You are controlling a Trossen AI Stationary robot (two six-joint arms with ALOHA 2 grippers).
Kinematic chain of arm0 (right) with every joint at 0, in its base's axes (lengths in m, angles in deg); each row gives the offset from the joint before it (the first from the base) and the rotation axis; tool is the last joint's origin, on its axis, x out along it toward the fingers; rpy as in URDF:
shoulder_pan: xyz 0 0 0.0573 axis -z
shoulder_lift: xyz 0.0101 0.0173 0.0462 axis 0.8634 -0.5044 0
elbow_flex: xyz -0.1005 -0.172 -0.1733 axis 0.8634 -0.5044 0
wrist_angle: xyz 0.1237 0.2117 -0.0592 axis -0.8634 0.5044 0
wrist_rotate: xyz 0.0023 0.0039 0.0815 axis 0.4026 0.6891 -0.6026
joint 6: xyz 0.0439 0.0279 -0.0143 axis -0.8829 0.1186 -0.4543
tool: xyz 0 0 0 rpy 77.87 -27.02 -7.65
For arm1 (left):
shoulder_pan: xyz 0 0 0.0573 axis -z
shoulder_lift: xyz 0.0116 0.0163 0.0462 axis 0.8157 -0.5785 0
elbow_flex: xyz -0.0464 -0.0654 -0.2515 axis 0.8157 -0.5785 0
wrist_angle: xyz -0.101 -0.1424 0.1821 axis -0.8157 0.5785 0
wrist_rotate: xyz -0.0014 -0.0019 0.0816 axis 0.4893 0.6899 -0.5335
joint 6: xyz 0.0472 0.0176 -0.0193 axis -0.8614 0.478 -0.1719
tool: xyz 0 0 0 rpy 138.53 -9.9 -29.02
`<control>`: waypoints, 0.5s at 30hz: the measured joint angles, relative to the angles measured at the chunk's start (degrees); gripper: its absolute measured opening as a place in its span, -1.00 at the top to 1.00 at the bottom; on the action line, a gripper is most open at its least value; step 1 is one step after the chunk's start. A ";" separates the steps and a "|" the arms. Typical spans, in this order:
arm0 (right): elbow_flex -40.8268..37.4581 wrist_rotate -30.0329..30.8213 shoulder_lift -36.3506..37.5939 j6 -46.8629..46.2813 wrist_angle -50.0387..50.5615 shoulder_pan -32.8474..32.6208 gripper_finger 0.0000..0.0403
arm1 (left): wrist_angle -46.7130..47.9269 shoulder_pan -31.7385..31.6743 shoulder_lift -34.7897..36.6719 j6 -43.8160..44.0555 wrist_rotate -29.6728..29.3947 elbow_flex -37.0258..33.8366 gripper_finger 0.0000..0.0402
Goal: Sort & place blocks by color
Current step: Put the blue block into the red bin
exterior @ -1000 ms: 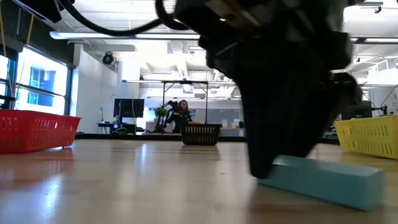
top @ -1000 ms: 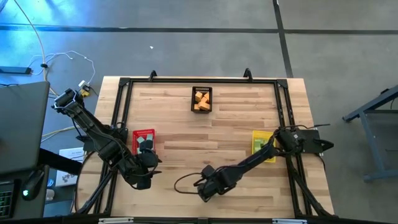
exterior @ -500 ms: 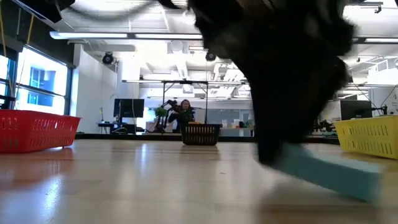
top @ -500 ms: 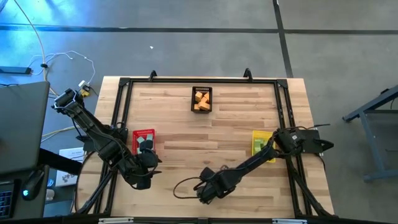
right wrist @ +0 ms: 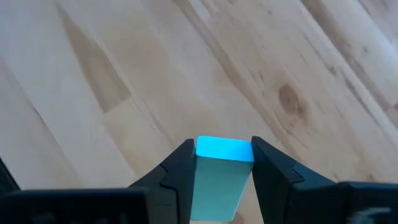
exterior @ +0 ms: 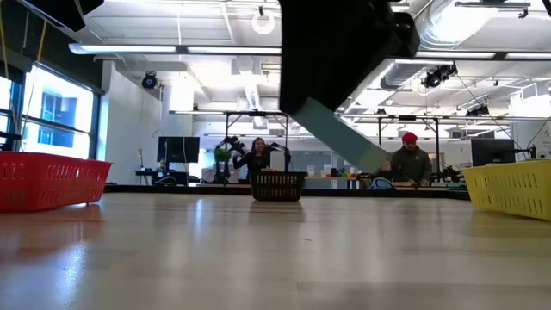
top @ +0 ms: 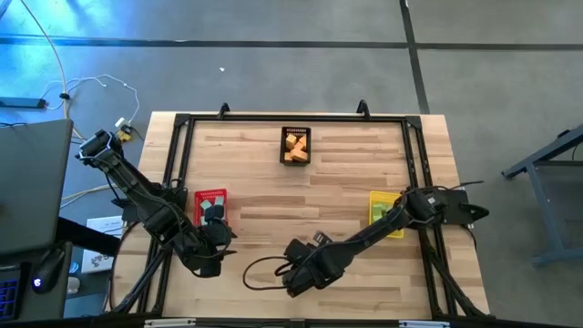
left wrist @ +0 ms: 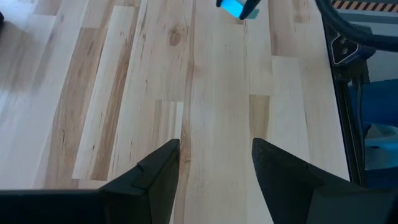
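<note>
- The right gripper (right wrist: 221, 168) is clamped on a teal bar (right wrist: 219, 174), lifted off the table (top: 346, 196) and tilted in the low view, nearer the front edge than the black basket (top: 295, 146)
- The left gripper (left wrist: 216, 165) hangs with fingers apart and nothing between them, to the front left of that basket, beside the red basket (top: 210, 206)
- The yellow basket (top: 383, 210) sits front right of the black basket
- The black basket holds orange blocks (top: 295, 147) at the far middle
- No readable writing or labels show
</note>
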 joint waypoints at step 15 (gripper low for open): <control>8.75 12.28 0.07 14.78 -2.64 1.69 0.46 | -2.34 0.00 -0.01 -5.40 -0.06 0.00 0.06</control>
